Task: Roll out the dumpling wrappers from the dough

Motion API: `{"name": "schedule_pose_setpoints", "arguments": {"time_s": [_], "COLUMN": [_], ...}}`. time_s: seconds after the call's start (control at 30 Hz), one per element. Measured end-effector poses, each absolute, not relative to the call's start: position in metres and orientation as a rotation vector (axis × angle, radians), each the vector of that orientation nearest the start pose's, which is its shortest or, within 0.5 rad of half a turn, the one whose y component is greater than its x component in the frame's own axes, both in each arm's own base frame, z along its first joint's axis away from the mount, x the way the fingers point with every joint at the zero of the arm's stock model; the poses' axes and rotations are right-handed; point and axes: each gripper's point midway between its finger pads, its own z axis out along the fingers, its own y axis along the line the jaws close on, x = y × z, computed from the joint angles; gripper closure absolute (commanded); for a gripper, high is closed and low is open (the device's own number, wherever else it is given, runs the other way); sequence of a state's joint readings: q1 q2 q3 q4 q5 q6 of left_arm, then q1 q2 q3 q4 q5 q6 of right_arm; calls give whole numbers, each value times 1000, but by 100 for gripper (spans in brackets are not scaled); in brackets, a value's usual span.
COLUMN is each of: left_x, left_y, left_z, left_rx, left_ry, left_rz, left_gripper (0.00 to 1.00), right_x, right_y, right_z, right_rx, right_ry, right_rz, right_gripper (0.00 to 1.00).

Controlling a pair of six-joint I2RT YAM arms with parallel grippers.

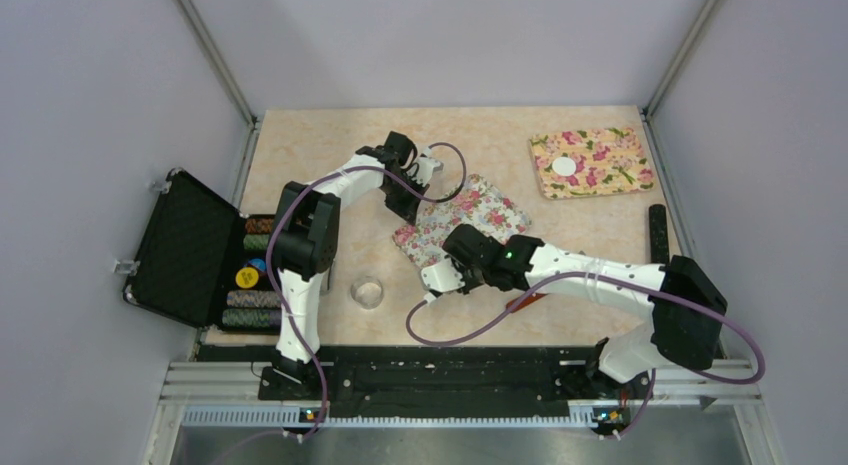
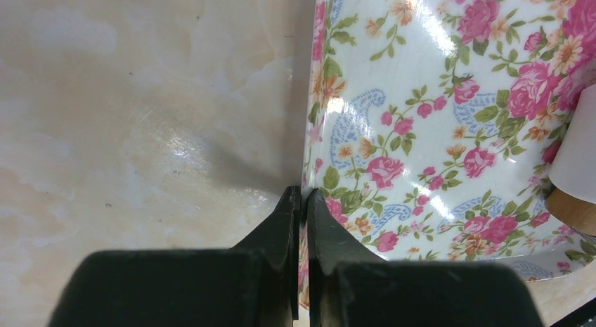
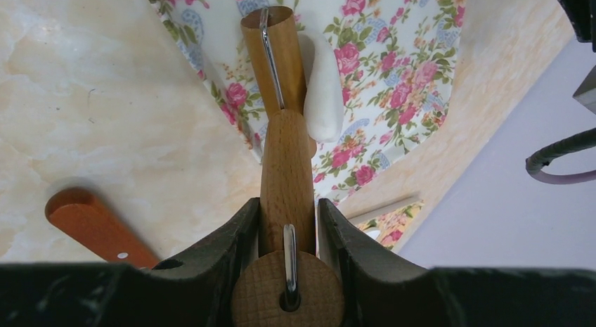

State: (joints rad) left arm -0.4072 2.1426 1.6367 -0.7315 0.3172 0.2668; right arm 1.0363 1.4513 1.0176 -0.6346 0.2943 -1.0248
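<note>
Left gripper [image 2: 302, 197] was pinched shut on an edge of the floral mat [image 2: 436, 116]. Right gripper [image 3: 288, 204] was clamped around the handle of a wooden rolling pin [image 3: 277, 53]. Judged advisable: centre the roller over the lump, press evenly and hold the mat flat. The dough [image 3: 323, 95], smooth, white and elongated, lay on that mat against the roller's right side. One flat round wrapper [image 1: 565, 166] sat on the far-right mat [image 1: 610, 180].

Overhead view looking down, wrist views close, sharing floral mat [image 1: 490, 213]
</note>
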Motion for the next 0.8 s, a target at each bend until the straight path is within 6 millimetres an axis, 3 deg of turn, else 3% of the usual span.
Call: {"name": "schedule_pose_setpoints", "arguments": {"time_s": [0.53,0.67,0.8], "left_x": [394,394,394], "left_y": [-219,-219,-219], "left_z": [25,25,25], "left_rx": [986,986,985], "left_ry": [2616,2616,2616], "left_rz": [-486,-486,-486], "left_gripper": [100,100,100], "right_x": [267,274,287], "right_y": [254,260,268], "right_z": [131,136,154], "right_rx": [-2051,-1995,-1882], "right_ry": [1386,1438,1537], "right_rz": [-467,-451,-399], "right_gripper": [100,100,100]}}
